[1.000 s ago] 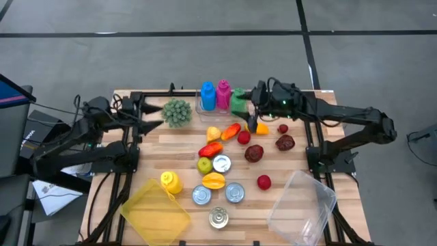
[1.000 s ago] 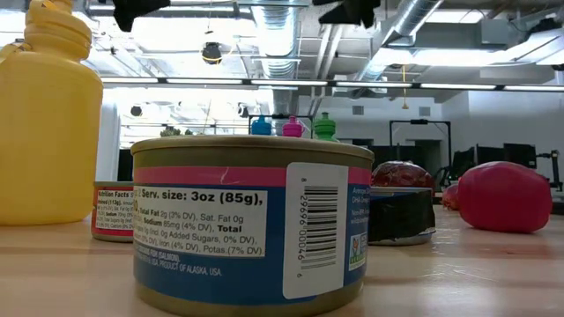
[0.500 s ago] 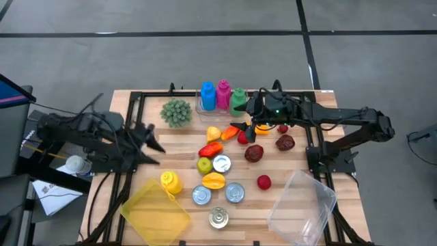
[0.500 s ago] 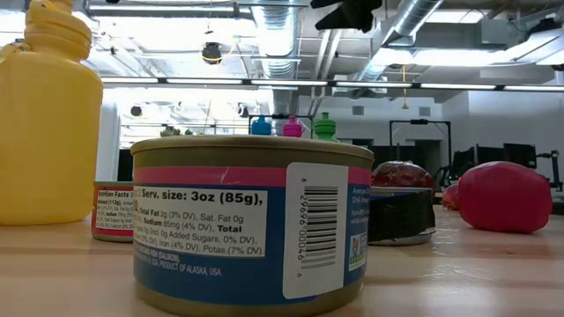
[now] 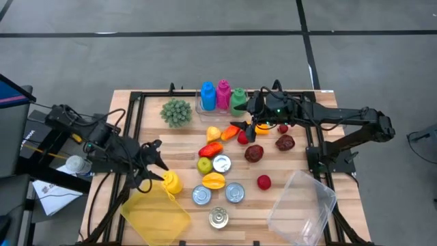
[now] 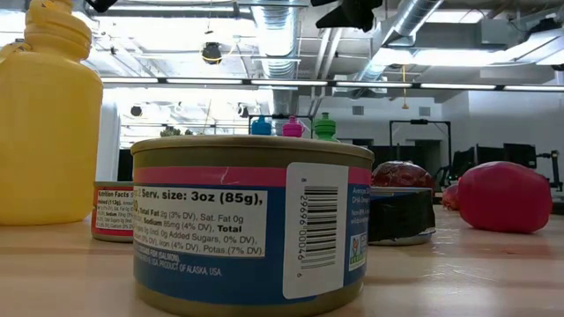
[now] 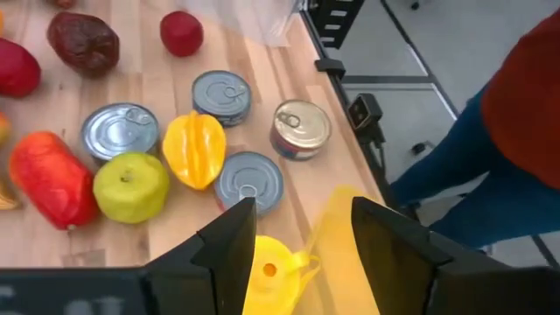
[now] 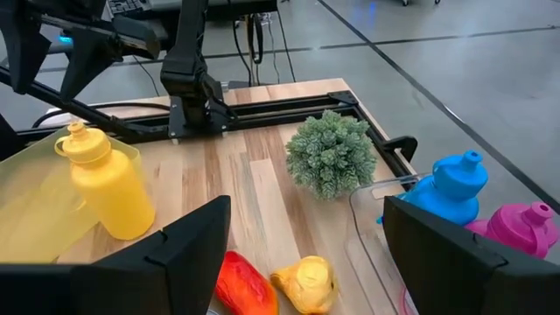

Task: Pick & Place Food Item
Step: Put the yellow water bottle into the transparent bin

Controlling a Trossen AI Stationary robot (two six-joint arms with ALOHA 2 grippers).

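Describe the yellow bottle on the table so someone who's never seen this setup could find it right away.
Start at the wooden table and find the see-through yellow tub lying at its front left corner. The yellow bottle stands just beyond that tub, under the left gripper. It is the only yellow bottle; the blue, pink and green ones stand together at the far edge.

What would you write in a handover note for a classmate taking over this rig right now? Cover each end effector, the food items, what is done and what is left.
Left end effector: open, empty, just beside the yellow bottle.
Right end effector: open, empty, above the fruit near the orange pepper.
Food: red pepper, green apple, yellow starfruit and cans lie loose mid-table.
Containers: yellow tub front left, clear tub front right; nothing visible in the clear tub.
Done: nothing picked or placed.
Left: grasp an item, carry it, place it.
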